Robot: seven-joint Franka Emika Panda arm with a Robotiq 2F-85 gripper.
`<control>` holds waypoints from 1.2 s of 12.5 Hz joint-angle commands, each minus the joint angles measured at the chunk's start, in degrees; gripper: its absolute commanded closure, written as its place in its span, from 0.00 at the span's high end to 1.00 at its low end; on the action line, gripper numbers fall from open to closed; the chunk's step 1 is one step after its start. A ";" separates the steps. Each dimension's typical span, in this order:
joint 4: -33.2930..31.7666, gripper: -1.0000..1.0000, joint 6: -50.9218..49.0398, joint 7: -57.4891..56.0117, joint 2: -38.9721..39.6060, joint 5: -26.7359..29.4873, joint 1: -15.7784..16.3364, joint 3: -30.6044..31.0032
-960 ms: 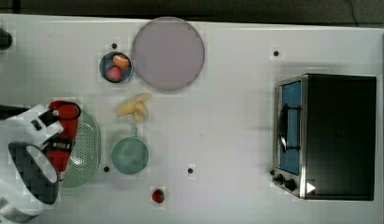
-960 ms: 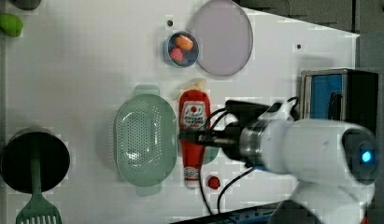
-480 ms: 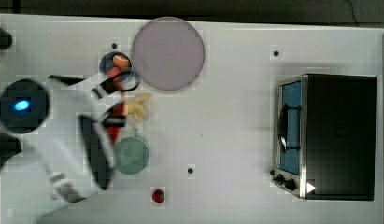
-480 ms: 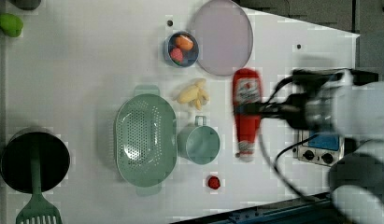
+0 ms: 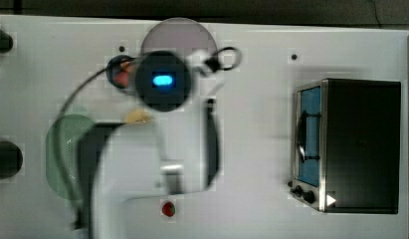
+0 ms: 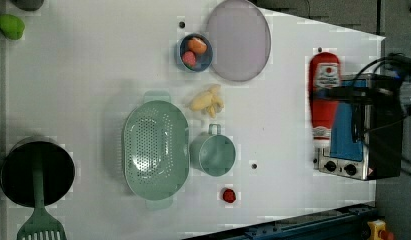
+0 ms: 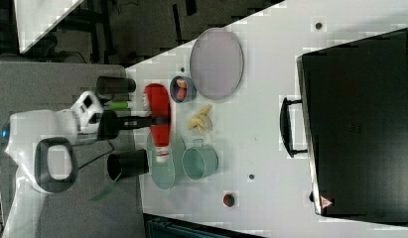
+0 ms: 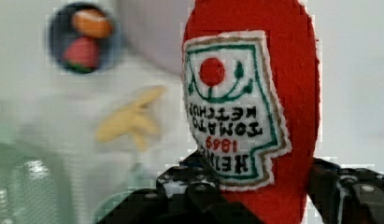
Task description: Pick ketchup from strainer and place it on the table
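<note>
Ketchup (image 6: pixel 324 95) overlaps oven (image 6: pixel 365 135); teal cup (image 6: pixel 213 154) beside strainer (image 6: pixel 155 147).

One ketchup (image 6: pixel 324 95), one strainer (image 6: pixel 155 147), one cup (image 6: pixel 213 154), one plate (image 6: pixel 238 40), one strawberry (image 6: pixel 228 195), one oven (image 5: pixel 358 144).

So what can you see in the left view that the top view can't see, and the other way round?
The left view alone gives the ketchup, clamped in the gripper in front of the toaster oven, plus the whole strainer with nothing inside, the teal cup, a black pot and a green spatula. In the top view the arm covers much of that; its blue light shows there. Both share the table, the purple plate, the strawberry and the fruit bowl.
</note>
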 commanded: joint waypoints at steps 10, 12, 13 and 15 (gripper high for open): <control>-16.17 0.56 14.38 -6.53 5.23 0.44 -2.29 -7.02; -16.48 0.60 17.88 -6.52 9.18 0.44 -2.31 -7.07; -16.48 0.69 20.38 -6.54 11.10 0.41 -2.31 -7.07; -16.56 0.92 23.34 -6.52 13.66 0.38 -2.24 -6.94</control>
